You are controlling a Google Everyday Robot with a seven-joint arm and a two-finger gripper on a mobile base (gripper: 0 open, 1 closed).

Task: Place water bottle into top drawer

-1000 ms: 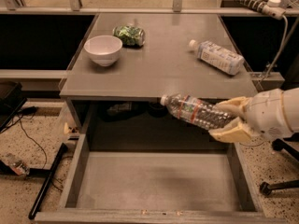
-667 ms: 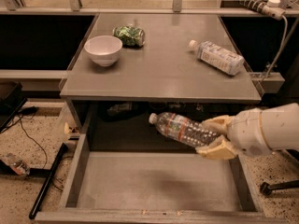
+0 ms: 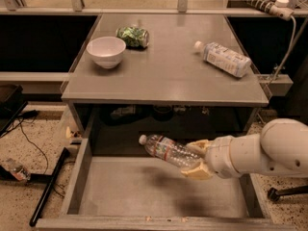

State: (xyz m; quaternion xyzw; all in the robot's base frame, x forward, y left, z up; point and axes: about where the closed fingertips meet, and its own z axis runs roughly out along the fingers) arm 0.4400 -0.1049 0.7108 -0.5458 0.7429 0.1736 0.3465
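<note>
The clear ribbed plastic water bottle with the red-and-white label band [image 3: 166, 151] is now lower than it was one second ago. Then its white cap was at the level of the table's front edge; now the whole bottle has come down and to the left, under the table top and over the open drawer.

The cream-coloured two-finger gripper [image 3: 195, 159] on the thick white arm is closed firmly around the base end of the bottle, one finger above it and one below. The bottle lies almost flat and points away from the fingers to the left, with the cap a little higher than the base. Directly below the fingers is the wide, shallow grey top drawer [image 3: 120, 189], pulled fully out. A dark shadow lies on its floor under the bottle, so I judge the bottle is in the air and does not touch the bottom yet. It means the carrying is almost done; what remains is a short lowering and then letting go.

Above the fingers, on the grey rectangular table [image 3: 168, 78], stand a white round bowl [image 3: 106, 51] and a green drink can [image 3: 133, 36], both far to the upper left. The second bottle with the whitish-blue label [image 3: 224, 59] lies up and slightly right of the fingers. None of these is in the way. The drawer floor under the fingers is bare, and the low walls are well apart from the bottle.
</note>
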